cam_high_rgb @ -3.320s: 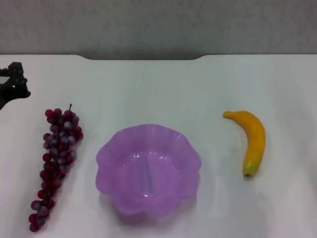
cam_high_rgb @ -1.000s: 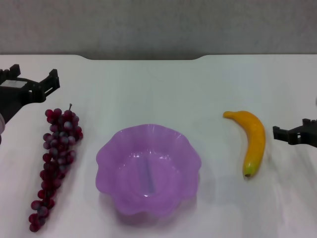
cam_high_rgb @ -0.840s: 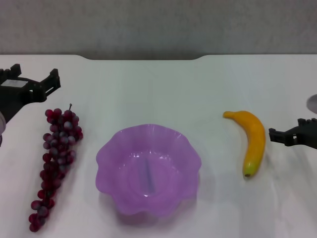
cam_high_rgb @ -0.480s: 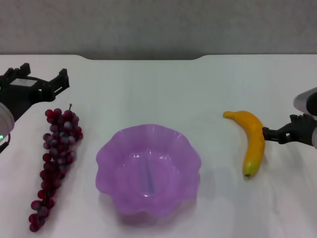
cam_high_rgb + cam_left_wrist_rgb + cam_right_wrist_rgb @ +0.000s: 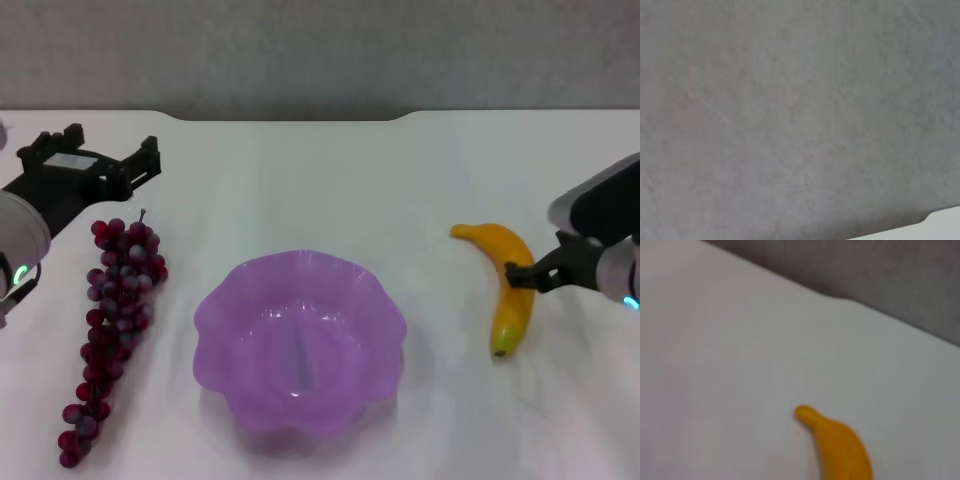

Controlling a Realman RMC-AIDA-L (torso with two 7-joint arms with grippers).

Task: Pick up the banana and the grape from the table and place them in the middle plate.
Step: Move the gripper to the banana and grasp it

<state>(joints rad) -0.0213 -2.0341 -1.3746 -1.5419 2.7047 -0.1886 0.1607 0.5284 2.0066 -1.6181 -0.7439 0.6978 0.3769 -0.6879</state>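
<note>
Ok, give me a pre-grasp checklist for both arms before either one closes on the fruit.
1. Banana lies free on the table, right of the middle plate: ok.
2. Right gripper is at the banana's middle, over its outer edge: ok; whether its fingers straddle the fruit: cannot tell.
3. Grape lies free, left of the plate: ok.
4. Left gripper is open but sits beyond the bunch's stem end, not over it: not ok.
5. Plate holds nothing, so there is room for both fruits: ok.
6. Left wrist view shows only wall and a table corner, no grape: not ok.
</note>
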